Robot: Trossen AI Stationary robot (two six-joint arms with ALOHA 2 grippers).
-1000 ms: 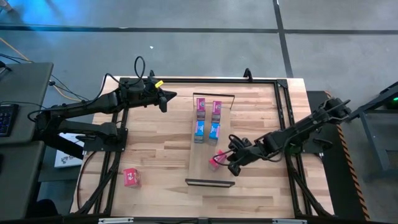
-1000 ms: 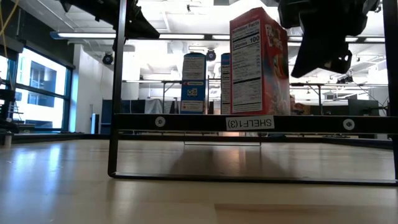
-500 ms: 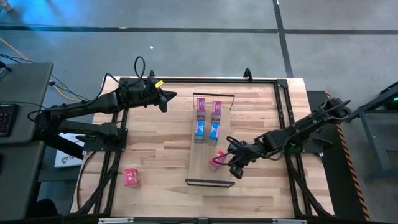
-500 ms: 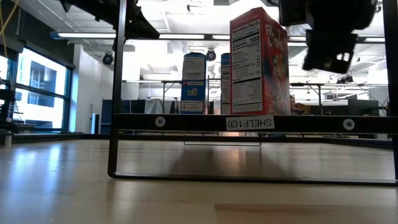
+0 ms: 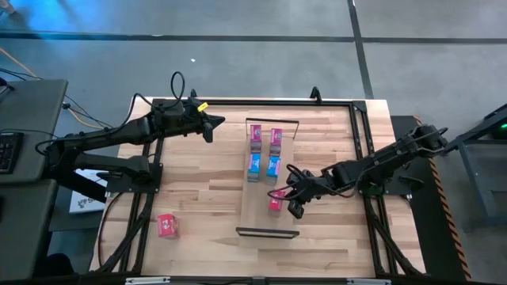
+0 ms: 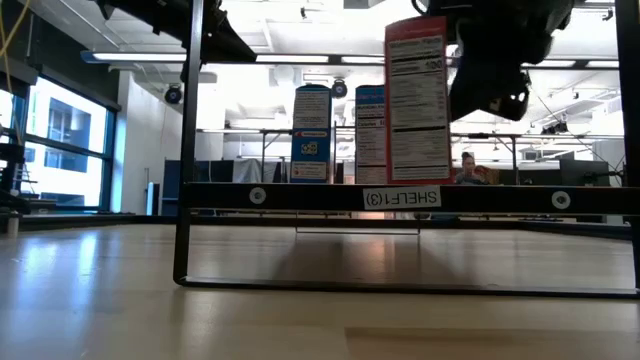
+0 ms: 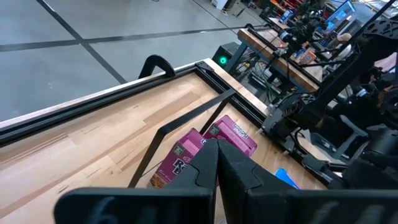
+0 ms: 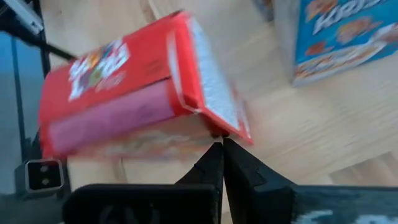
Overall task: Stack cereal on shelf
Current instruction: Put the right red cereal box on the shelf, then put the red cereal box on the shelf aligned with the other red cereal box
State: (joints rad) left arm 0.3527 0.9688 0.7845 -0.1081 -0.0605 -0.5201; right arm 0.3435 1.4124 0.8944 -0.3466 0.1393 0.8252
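A red cereal box (image 5: 276,199) stands upright on the shelf board (image 5: 265,215), close to the near wire frame (image 5: 268,232); the low view shows its narrow side (image 6: 418,100). My right gripper (image 5: 291,208) is shut, right beside the box on its right. Two blue boxes (image 5: 264,165) and two pink boxes (image 5: 265,135) stand farther along the board. A second red box (image 5: 166,226) lies on the table near its left near corner. My left gripper (image 5: 210,125) is shut and hovers left of the shelf's far end. My right gripper's shut fingertips (image 8: 219,149) meet the red box at a lower corner (image 8: 214,132) of its end face. They slant steeply down from the table's right, pushing rather than pinching. The box stays upright with its base on the board.
A black metal frame (image 5: 358,127) runs round the tabletop. One blue box (image 8: 329,37) stands just past the red one in the right wrist view. The left wrist view shows the pink boxes (image 7: 205,149) under the far wire frame. Bare wood lies left of the shelf.
My right gripper has moved toward the table's far edge, staying shut. The red box has turned about on its base, now showing its narrow side to the low view, and has shifted a little toward the blue boxes.
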